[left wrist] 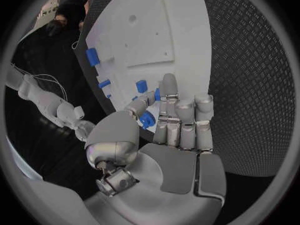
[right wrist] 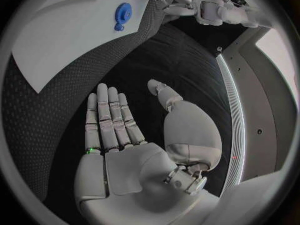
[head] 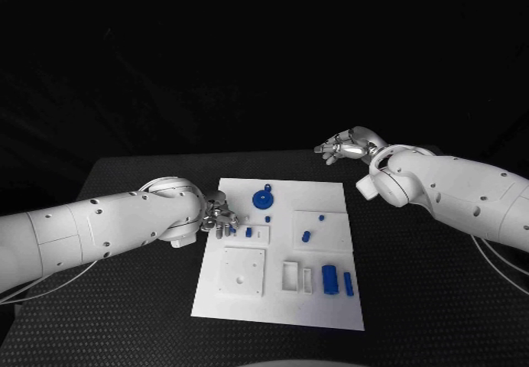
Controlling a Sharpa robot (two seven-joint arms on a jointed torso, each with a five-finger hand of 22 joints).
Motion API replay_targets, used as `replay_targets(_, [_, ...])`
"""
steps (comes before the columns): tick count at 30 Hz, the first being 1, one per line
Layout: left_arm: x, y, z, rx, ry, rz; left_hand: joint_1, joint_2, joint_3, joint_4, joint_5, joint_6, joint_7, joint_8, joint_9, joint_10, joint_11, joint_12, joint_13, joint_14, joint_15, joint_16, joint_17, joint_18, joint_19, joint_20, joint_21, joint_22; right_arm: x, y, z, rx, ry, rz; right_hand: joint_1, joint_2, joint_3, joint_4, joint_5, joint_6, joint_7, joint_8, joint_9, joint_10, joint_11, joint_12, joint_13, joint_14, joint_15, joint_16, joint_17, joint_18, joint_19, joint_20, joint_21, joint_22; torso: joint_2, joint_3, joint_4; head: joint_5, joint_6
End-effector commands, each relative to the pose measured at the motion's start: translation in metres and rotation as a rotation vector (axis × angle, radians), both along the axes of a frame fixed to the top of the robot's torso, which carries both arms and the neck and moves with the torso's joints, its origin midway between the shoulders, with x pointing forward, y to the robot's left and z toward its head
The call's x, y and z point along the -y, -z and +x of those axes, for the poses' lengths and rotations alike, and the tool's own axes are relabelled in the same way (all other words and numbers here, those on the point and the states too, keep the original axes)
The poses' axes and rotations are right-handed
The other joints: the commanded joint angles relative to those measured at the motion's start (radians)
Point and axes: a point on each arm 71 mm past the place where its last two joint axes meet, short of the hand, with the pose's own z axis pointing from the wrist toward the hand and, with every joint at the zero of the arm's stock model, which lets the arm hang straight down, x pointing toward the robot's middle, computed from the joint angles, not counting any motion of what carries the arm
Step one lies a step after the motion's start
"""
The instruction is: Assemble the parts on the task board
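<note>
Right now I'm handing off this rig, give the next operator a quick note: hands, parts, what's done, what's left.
Left hand: at the left edge of the task board, pinching a small blue part.
Right hand: open, holding nothing, over the black table beyond the board's far right corner.
Parts: blue gear at the board's far end; small blue pieces mid-board; blue cylinder and blue bar near the front right.
Done: cannot tell what is seated.
Left: place the held part, then the rest.

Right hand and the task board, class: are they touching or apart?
Apart. In the head view the right hand hangs beyond the task board's far edge, fingers spread and holding nothing; the right wrist view shows black table between them.
</note>
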Motion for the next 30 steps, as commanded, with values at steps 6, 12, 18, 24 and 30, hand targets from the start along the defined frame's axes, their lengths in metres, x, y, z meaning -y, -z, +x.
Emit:
replay_targets(6, [-0.003,0.0067,-0.0054,-0.049,0.003,-0.007,0.018,0.001,0.077,-0.07,-0.002,0.003,-0.003,-0.005,0.003,0.02,-0.015,-0.003,0.003,0.046,-0.055,0.006,0.0,0.013,0.004,-0.115,0.006,0.02,-0.0011,0.0012,-0.0007,-0.005,-0.015,0.002,0.003,0.002,0.0,-0.003,0.004,-0.008,0.016,0.006,-0.001,-0.008,0.002,0.003,-0.002,-0.008,0.0,-0.004,0.001,0.001,-0.003,0.007,-0.005,0.002,0.0,-0.0004,0.0002,-0.001,-0.001])
replay_targets(12, [-0.0051,0.0073,-0.0068,-0.063,0.013,-0.004,0.023,-0.005,0.08,-0.071,0.011,0.007,-0.005,-0.005,0.008,0.025,-0.016,-0.002,0.005,0.046,-0.057,0.01,0.0,0.014,0.001,-0.115,0.008,0.02,-0.0013,0.0019,-0.001,-0.007,-0.016,0.002,0.002,0.002,-0.001,-0.003,0.004,-0.008,0.017,0.006,-0.001,-0.008,0.002,0.004,-0.002,-0.008,0.0,-0.004,0.001,0.001,-0.004,0.007,-0.005,0.002,0.0,0.0002,0.0,0.001,-0.003])
replay_targets(18, [-0.004,0.0076,-0.0078,-0.071,0.022,-0.005,0.027,-0.009,0.081,-0.071,0.02,0.01,-0.006,-0.006,0.011,0.027,-0.017,-0.002,0.008,0.045,-0.057,0.014,0.001,0.014,-0.003,-0.114,0.011,0.02,-0.001,0.0023,-0.001,-0.007,-0.015,0.002,0.002,0.002,-0.001,-0.003,0.005,-0.008,0.017,0.006,-0.001,-0.008,0.002,0.004,-0.002,-0.009,0.0,-0.004,0.001,0.001,-0.004,0.007,-0.006,0.002,0.0,-0.0003,0.0,0.0,-0.003])
replay_targets(24, [-0.0029,0.0075,-0.0079,-0.072,0.025,-0.012,0.028,-0.009,0.081,-0.071,0.021,0.01,-0.006,-0.006,0.012,0.027,-0.017,-0.002,0.008,0.045,-0.057,0.015,0.001,0.014,-0.003,-0.114,0.011,0.02,-0.0015,0.0024,-0.0011,-0.008,-0.016,0.002,0.002,0.002,-0.001,-0.003,0.005,-0.008,0.017,0.006,-0.002,-0.008,0.002,0.004,-0.002,-0.009,0.001,-0.004,0.001,0.001,-0.004,0.007,-0.006,0.003,0.0,0.0004,0.0004,-0.001,-0.003])
replay_targets(30, [-0.0009,0.0075,-0.0077,-0.072,0.036,-0.016,0.028,-0.01,0.08,-0.071,0.021,0.01,-0.006,-0.007,0.012,0.027,-0.017,-0.002,0.008,0.045,-0.057,0.015,0.001,0.013,-0.004,-0.114,0.011,0.02,-0.001,0.0025,-0.0012,-0.008,-0.016,0.002,0.002,0.002,-0.001,-0.003,0.005,-0.008,0.017,0.006,-0.002,-0.008,0.002,0.004,-0.002,-0.009,0.001,-0.005,0.001,0.001,-0.004,0.008,-0.007,0.003,-0.001,0.0004,0.0014,-0.001,-0.004])
